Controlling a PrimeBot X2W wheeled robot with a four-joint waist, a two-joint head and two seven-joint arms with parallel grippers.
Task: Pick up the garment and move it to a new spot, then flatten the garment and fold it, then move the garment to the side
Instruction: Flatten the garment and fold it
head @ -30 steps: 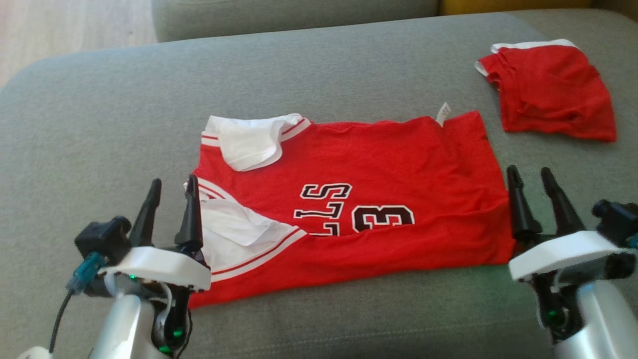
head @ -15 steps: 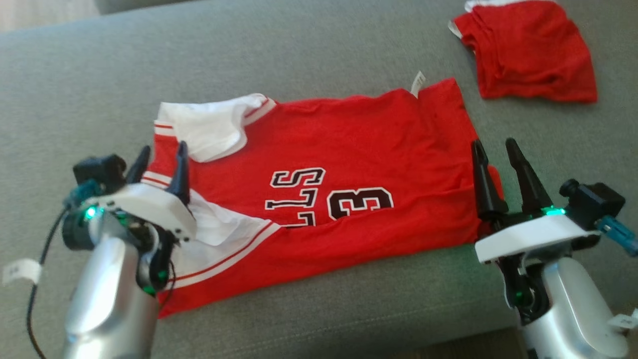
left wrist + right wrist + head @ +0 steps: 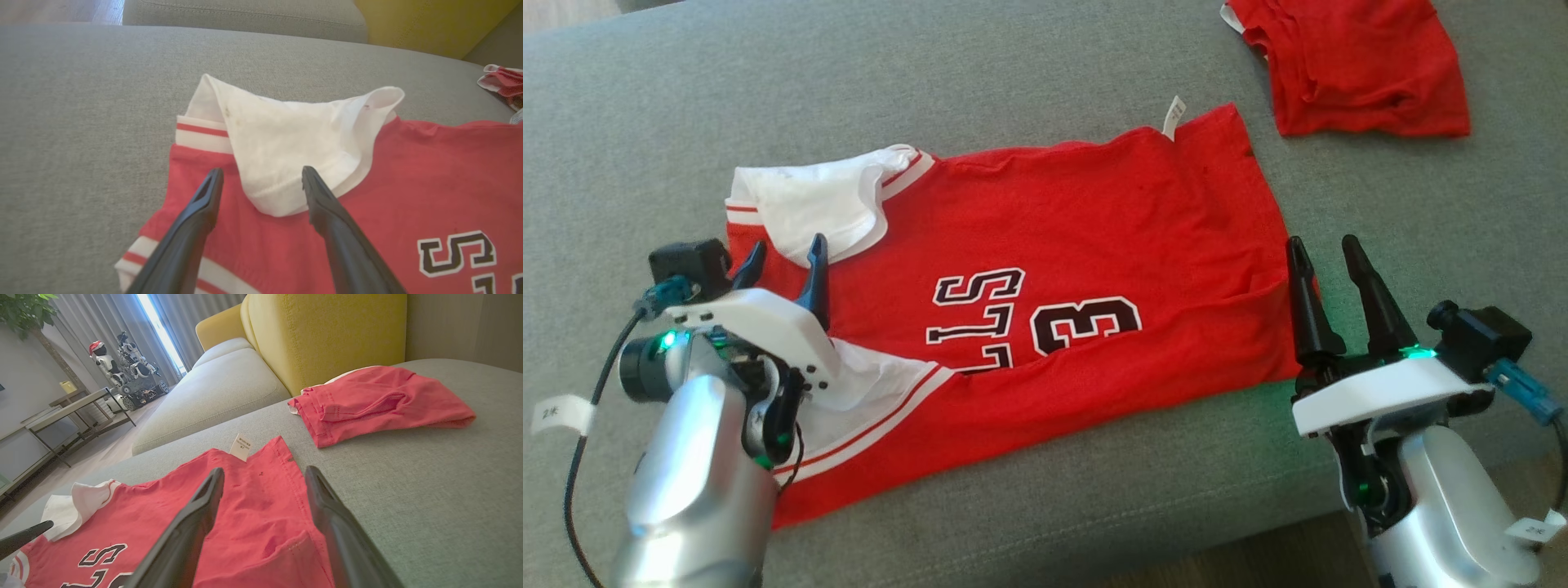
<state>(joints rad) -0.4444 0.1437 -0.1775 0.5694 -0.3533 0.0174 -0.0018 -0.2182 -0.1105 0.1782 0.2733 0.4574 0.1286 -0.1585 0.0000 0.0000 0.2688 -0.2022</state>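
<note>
The garment (image 3: pixel 1086 220) is a red jersey with black lettering and white, red-striped sleeves, lying folded lengthwise on the grey cushion (image 3: pixel 1013 73). My left gripper (image 3: pixel 789 243) hovers open over its left end, with its right fingertip over the folded white sleeve (image 3: pixel 294 134) and its left one just left of it in the left wrist view (image 3: pixel 262 169). My right gripper (image 3: pixel 1321 241) stands open at the garment's right end. Its left finger is over the red hem (image 3: pixel 261 522) and its right finger over bare cushion, in the right wrist view (image 3: pixel 264 469). Neither gripper holds anything.
A second red garment (image 3: pixel 1356 65) lies crumpled at the back right of the cushion. The cushion's front edge runs along the bottom right, with floor (image 3: pixel 1258 563) below it. A yellow backrest (image 3: pixel 327 330) rises behind, and a low table (image 3: pixel 69 410) stands further off.
The head camera has tilted, so the whole picture has shifted up and left. My left gripper has moved in over the garment's left end. My right gripper keeps its place at the hem.
</note>
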